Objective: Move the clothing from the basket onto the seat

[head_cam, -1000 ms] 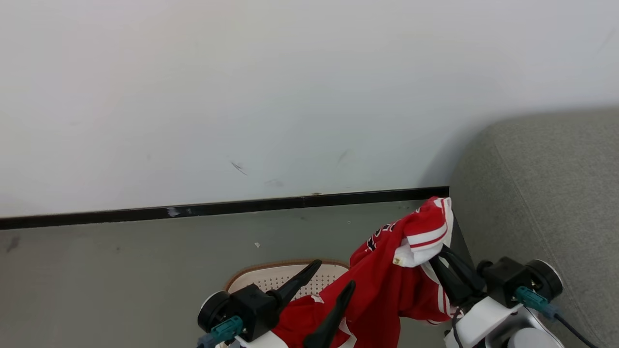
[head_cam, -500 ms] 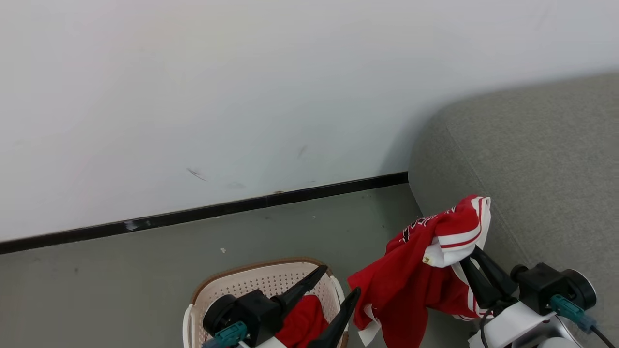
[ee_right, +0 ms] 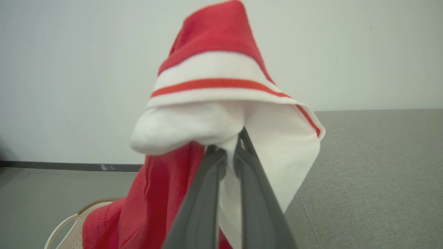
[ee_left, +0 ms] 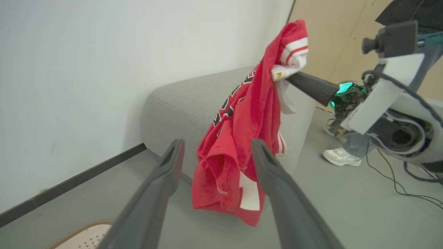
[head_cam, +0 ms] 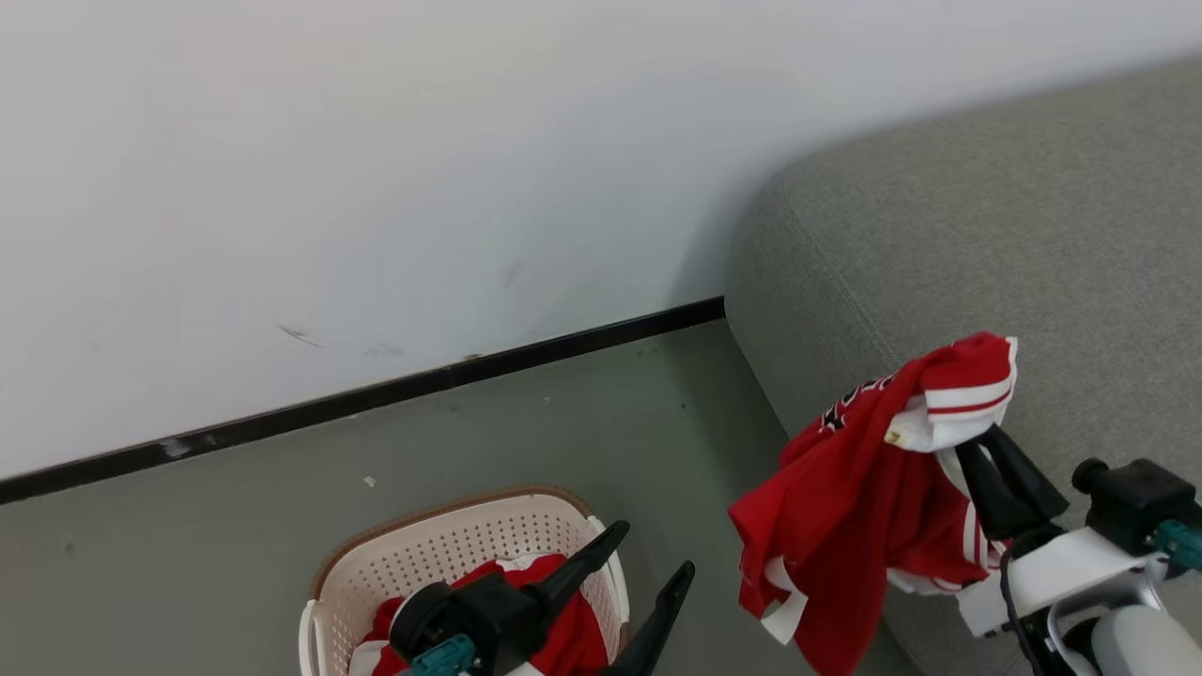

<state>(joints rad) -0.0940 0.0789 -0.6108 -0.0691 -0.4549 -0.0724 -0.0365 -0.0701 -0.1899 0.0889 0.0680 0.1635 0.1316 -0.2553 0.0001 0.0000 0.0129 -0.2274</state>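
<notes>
A red jersey [head_cam: 864, 498] with white striped trim hangs in the air from my right gripper [head_cam: 975, 443], which is shut on its white sleeve, beside the front corner of the grey sofa [head_cam: 986, 235]. In the right wrist view the shut gripper [ee_right: 232, 147] pinches the white fabric of the jersey [ee_right: 214, 76]. The cream basket [head_cam: 441, 549] stands on the floor at lower left with more red cloth [head_cam: 573, 638] inside. My left gripper [head_cam: 654, 549] is open above the basket's right rim, holding nothing. In the left wrist view the jersey [ee_left: 242, 114] dangles beyond the open gripper [ee_left: 218, 143].
A white wall with a black skirting strip [head_cam: 376, 399] runs behind the grey floor [head_cam: 563, 441]. A person's white shoes [ee_left: 341, 156] and cables [ee_left: 398, 186] lie on the floor past the sofa's [ee_left: 187, 100] end. A wooden panel [ee_left: 325, 38] stands behind.
The head camera has turned to the right, bringing more of the sofa and basket into view. My right gripper has carried the jersey to the right, clear of the basket, toward the sofa.
</notes>
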